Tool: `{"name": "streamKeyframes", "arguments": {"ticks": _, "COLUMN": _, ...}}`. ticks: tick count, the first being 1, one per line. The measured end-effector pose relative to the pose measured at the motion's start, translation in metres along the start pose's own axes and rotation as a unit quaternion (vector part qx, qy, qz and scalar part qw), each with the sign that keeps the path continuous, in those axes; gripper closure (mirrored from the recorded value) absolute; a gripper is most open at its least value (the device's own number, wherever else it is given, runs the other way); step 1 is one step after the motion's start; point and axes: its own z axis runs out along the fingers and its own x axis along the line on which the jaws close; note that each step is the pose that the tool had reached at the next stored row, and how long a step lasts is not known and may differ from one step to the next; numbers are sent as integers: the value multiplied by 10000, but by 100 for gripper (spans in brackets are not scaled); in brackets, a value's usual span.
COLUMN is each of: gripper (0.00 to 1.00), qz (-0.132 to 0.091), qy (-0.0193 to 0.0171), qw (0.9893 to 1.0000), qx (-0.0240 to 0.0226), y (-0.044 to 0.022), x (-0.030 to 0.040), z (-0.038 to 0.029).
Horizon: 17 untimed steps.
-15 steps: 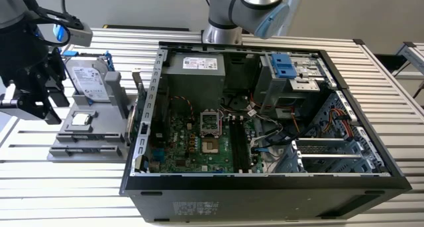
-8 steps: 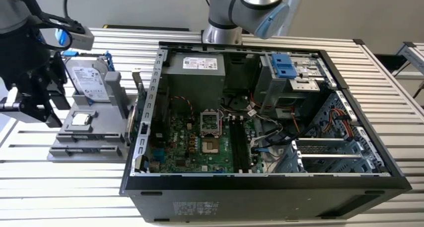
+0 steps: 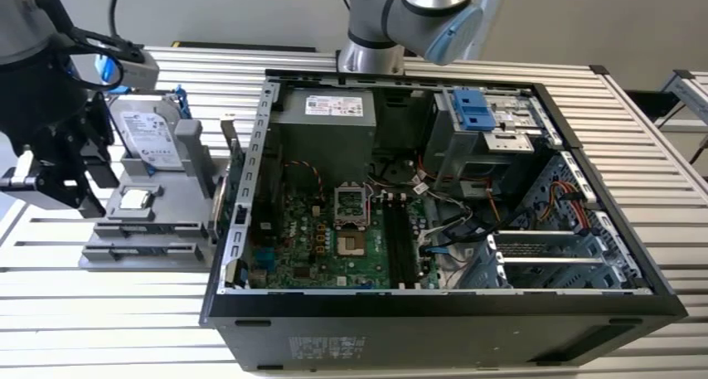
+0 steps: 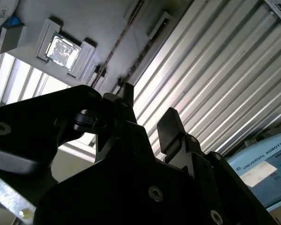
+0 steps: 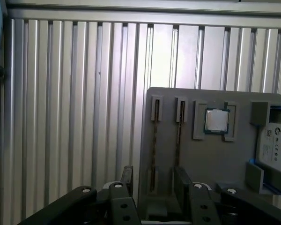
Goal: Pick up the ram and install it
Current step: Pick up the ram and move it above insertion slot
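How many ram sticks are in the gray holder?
2. One ram stick stands on edge in the outer slot of the gray holder; the other ram stick in the next slot, nearer the silver chip.

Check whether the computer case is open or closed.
Open: the case has no side panel; the motherboard and cables show inside.

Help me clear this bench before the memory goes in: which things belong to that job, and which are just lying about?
For the job: memory stick on edge in the grey holder, open fingers near it, motherboard inside the computer case.
Just lying about: hard drive, processor chip, both on the same holder.
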Motion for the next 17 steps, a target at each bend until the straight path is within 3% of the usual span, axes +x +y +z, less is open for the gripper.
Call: {"name": "streamKeyframes", "arguments": {"ticks": 17, "gripper": 0, "qz": 0, "qy": 15, "qw": 10000, "qx": -1, "y": 0, "x": -3, "z": 67}}
